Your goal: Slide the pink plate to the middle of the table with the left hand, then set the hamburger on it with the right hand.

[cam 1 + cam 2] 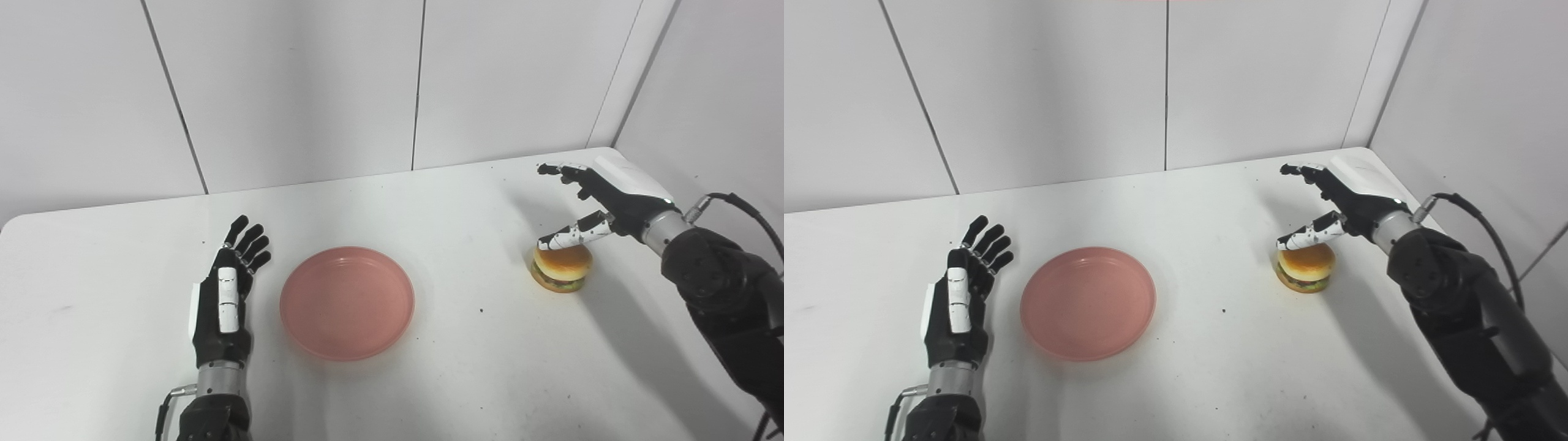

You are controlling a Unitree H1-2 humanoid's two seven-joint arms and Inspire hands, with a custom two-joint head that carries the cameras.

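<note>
Our right hand (603, 202) hovers spread over the hamburger (561, 267), thumb just above the bun, holding nothing. Our left hand (225, 298) hovers, fingers extended, empty, with the pink plate (346, 302) just beside it on the white table (465, 380).

The big flat white table (429, 392) has tiny dark specks on it near the front. Plain white wall panels (294, 86) stand behind it.

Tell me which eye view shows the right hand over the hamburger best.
Right eye view: the right hand sits nearer picture centre, open, thumb above the hamburger, arm mostly in frame. Left eye view shows the same pose, arm cut by the right edge.
</note>
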